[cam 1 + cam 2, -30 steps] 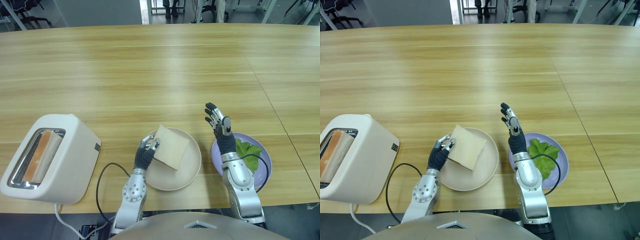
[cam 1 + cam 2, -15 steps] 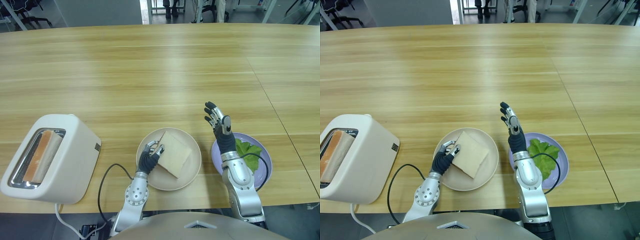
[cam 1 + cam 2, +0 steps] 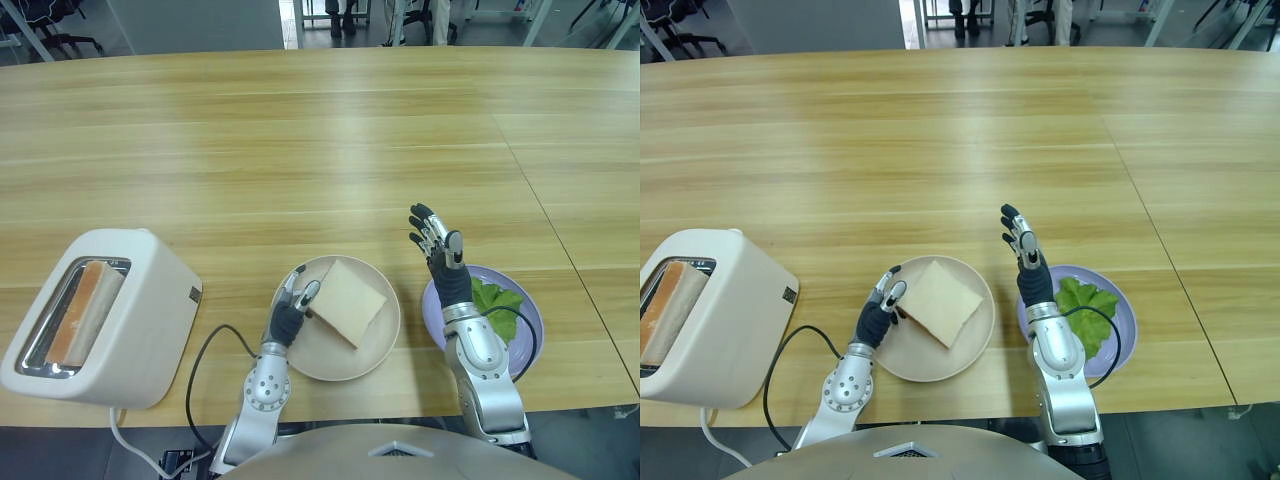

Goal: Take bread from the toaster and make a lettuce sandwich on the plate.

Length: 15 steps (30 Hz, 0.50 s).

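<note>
Bread slice (image 3: pixel 348 299) now flat on plate (image 3: pixel 335 366)

No legible text or numbers

A bread slice (image 3: pixel 348 300) is seen lying on the beige plate (image 3: pixel 322 362). The left hand (image 3: pixel 290 314) is placed at the plate's 9 o'clock rim, fingers uncurled, just beside the slice. Farther out at 9 o'clock a toaster (image 3: pixel 130 330) is set, with another slice (image 3: pixel 85 310) in its slot. At 3 o'clock the right hand (image 3: pixel 441 256) is held upright, fingers spread, by a purple plate (image 3: pixel 528 335) of lettuce (image 3: pixel 497 305).
</note>
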Motion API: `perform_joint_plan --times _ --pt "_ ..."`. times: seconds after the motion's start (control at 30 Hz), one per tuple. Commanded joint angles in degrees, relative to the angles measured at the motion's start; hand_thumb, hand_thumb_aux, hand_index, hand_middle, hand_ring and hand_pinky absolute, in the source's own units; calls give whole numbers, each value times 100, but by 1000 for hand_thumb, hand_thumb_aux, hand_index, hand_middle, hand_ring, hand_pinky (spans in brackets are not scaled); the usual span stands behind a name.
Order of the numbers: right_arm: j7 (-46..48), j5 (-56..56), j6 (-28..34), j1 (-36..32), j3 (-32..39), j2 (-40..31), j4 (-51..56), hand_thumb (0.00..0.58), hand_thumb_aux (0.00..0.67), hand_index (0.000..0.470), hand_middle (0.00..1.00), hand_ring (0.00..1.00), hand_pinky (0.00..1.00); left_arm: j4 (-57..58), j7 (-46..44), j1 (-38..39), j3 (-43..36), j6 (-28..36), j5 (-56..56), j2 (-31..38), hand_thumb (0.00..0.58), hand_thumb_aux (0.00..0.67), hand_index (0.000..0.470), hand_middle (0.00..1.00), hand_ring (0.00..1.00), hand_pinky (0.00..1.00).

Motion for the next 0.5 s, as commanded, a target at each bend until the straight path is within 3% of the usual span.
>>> perform_joint_plan --times 0.03,0.27,0.5 --pt "13 50 102 31 -45 -19 34 0 0 0 0 0 0 94 172 -33 37 123 432 170 0 0 0 0 0 0" --pt "24 61 121 9 -52 -46 47 0 0 0 0 0 0 -624 298 15 283 259 1057 503 0 0 0 0 0 0" --pt "16 56 113 4 -72 -62 67 0 0 0 0 0 0 -1929 140 72 480 370 1246 384 0 0 0 0 0 0"
